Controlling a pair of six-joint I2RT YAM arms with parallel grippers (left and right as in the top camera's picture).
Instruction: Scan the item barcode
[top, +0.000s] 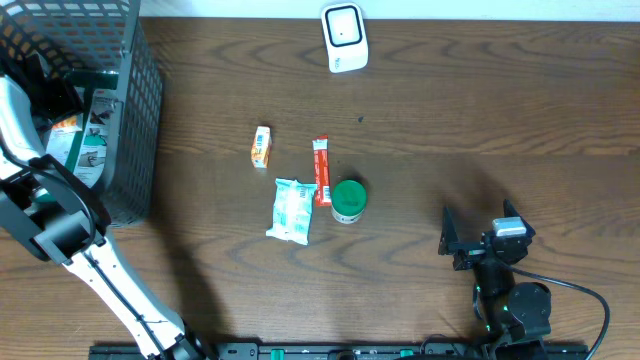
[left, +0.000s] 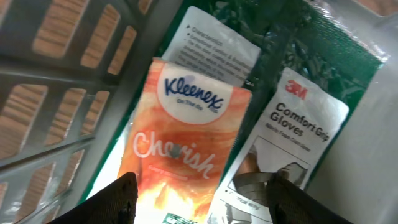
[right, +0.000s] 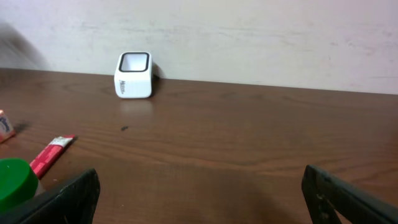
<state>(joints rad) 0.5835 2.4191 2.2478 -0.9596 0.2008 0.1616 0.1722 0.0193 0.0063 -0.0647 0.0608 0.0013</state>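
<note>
A: Where's the tissue pack (left: 186, 137)?
B: In the basket (top: 135, 120), at ten o'clock on the table (top: 480, 100), with a gloves packet (left: 292, 124) just beside it.
A: And the left gripper (left: 204, 198)?
B: Inside the basket, jaws apart, one finger on either side of the pack's lower end.
A: The right gripper (right: 202, 198)?
B: Spread wide, holding nothing, at five o'clock. The scanner (top: 344, 37) sits at twelve.

A shop-checkout setting: a white barcode scanner (top: 344, 38) stands at 12 o'clock on the wood-grain counter (top: 500, 100), and a grey mesh shopping basket (top: 140, 120) at 10 o'clock holds a retail Kleenex tissue pack (left: 186, 130) and a 3M gloves pack (left: 298, 118).
</note>
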